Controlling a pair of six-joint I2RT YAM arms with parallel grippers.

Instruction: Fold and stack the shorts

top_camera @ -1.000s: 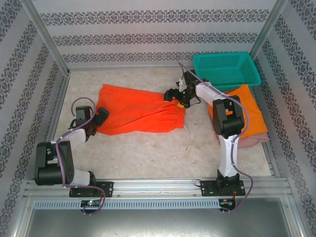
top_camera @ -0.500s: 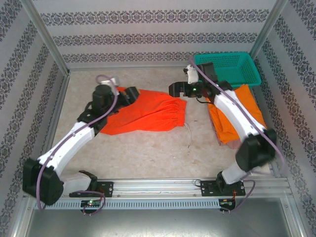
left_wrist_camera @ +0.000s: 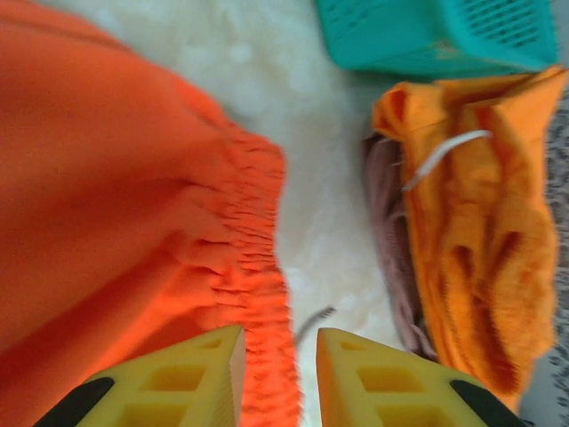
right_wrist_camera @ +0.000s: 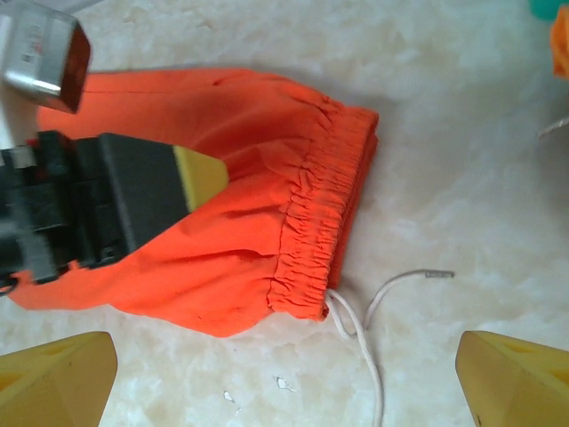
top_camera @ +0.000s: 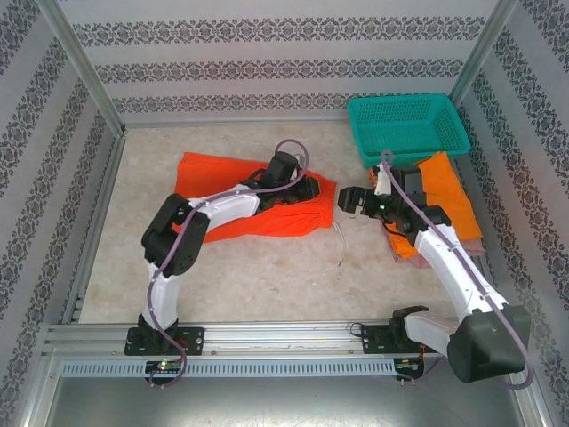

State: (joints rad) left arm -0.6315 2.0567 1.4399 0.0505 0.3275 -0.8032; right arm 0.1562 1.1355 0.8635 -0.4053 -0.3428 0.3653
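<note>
The large red-orange shorts (top_camera: pixel 203 171) (right_wrist_camera: pixel 258 116) lie spread on the table, gathered waistband to the right. My left gripper (top_camera: pixel 313 189) (left_wrist_camera: pixel 278 378) hangs over that waistband (left_wrist_camera: pixel 258 267). Its jaws stand narrowly open, with the band's edge and bare table showing in the gap. One yellow finger (right_wrist_camera: pixel 201 174) of it shows above the cloth in the right wrist view. My right gripper (top_camera: pixel 343 200) (right_wrist_camera: pixel 284 382) stands wide open just right of the waistband, above the white drawstring (right_wrist_camera: pixel 364 329). Orange shorts (top_camera: pixel 440 187) (left_wrist_camera: pixel 480 205) lie on the pink shorts (top_camera: pixel 472 248) at the right.
A teal mesh basket (top_camera: pixel 407 124) (left_wrist_camera: pixel 427 36) stands at the back right, touching the orange shorts. Metal frame posts and patterned walls close in the table on three sides. Bare marble-look tabletop (top_camera: pixel 267 267) stretches in front of the shorts.
My left arm swung from the shorts' left end across to the waistband, its jaws narrowing. My right gripper drew back from the waistband toward the right.
</note>
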